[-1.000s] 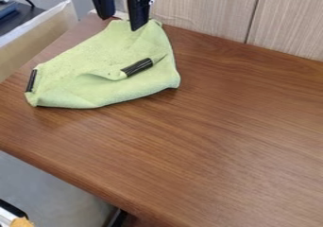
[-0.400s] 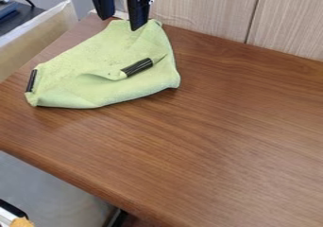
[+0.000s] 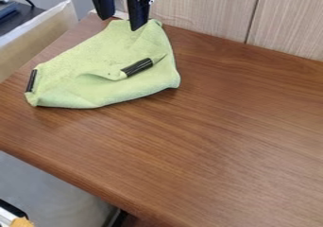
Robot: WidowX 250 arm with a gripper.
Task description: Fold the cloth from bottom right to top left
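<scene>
The green cloth (image 3: 69,86) lies rumpled on the upper left part of the brown wood surface (image 3: 221,141). It has a raised fold near its middle, with a black strip (image 3: 137,67) beside it. One more black strip (image 3: 31,81) is at the cloth's left end. The black claw (image 3: 120,23) hangs at the top, by the cloth's top end. Its two fingers are wide apart with nothing pinched in them. You cannot tell if the tip on the right touches the cloth. Behind the surface is a pale wood wall (image 3: 202,8). A tan board (image 3: 38,34) stands along the left side, and a bit of something orange (image 3: 21,222) pokes in at the bottom left.
</scene>
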